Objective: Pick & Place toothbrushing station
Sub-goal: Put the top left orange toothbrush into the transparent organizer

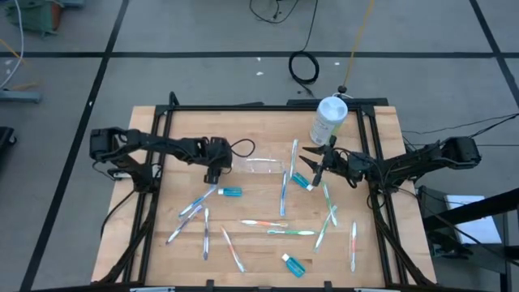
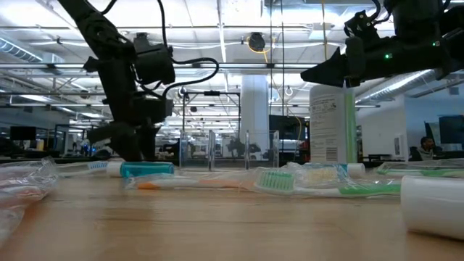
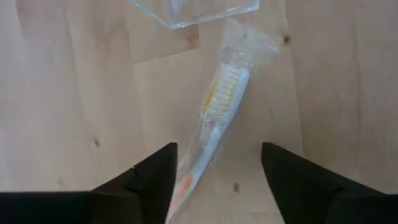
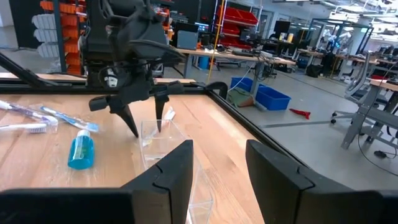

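Observation:
The toothbrushing station, a clear plastic holder (image 1: 261, 166), stands on the wood at the table's middle, between my two grippers. It also shows in the left wrist view (image 3: 193, 12) and the right wrist view (image 4: 163, 146). My left gripper (image 1: 214, 172) points down just left of the holder, open. Its fingers stand on either side of a plastic-wrapped toothbrush (image 3: 217, 118) lying on the table. My right gripper (image 1: 312, 162) is open and empty, held above the table just right of the holder.
A tall white-and-green canister (image 1: 328, 118) stands at the far right, behind my right gripper. Several wrapped toothbrushes (image 1: 280, 227) and small blue tubes (image 1: 230, 192) lie scattered over the table's near half. A black frame rail (image 1: 268, 107) runs along the table's far edge.

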